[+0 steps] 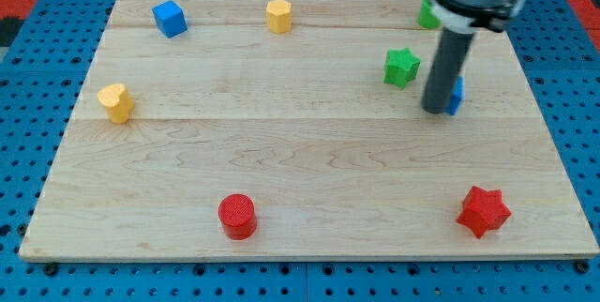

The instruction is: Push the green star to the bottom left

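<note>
Pale wood plank board, visible grain, on blue pegboard. Green star in upper right area, far from bottom-left corner. My tip: plain dark rod end, no jaws, holding nothing, just right of star w/ small gap. Blue block mostly hidden behind rod, shape unclear. Green block at top, partly hidden. Others: blue cube, yellow blocks and, red cylinder, red star.

text: none readable | labels, brands, numbers, signs: none | checked: tabletop, blocks, rod | result: no legible markings anywhere
</note>
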You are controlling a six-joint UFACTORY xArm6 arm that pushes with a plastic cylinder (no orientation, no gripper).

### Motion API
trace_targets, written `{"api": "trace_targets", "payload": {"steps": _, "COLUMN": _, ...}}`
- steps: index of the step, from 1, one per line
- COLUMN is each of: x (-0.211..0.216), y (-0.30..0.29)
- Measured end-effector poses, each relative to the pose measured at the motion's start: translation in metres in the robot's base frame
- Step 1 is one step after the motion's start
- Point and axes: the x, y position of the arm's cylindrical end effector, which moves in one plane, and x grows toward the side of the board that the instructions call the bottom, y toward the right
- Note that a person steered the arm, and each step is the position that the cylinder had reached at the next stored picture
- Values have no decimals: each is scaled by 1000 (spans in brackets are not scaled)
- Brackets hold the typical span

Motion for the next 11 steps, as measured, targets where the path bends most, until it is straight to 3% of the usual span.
{"api": "trace_targets", "payload": {"steps": 2, "x": -18, "y": -69}}
{"api": "trace_targets", "payload": {"steps": 3, "x": -35, "y": -8}}
{"api": "trace_targets", "payload": {"steps": 4, "x": -77, "y": 7}}
{"api": "trace_targets", "payload": {"steps": 5, "x": -99, "y": -58}}
{"api": "trace_targets", "payload": {"steps": 6, "x": -57, "y": -156}}
{"api": "trace_targets", "payload": {"steps": 7, "x": -56, "y": -191}}
{"api": "trace_targets", "payload": {"steps": 8, "x": -100, "y": -151}}
{"api": "trace_targets", "payload": {"steps": 9, "x": -81, "y": -40}}
{"api": "trace_targets", "payload": {"steps": 11, "x": -41, "y": -26}}
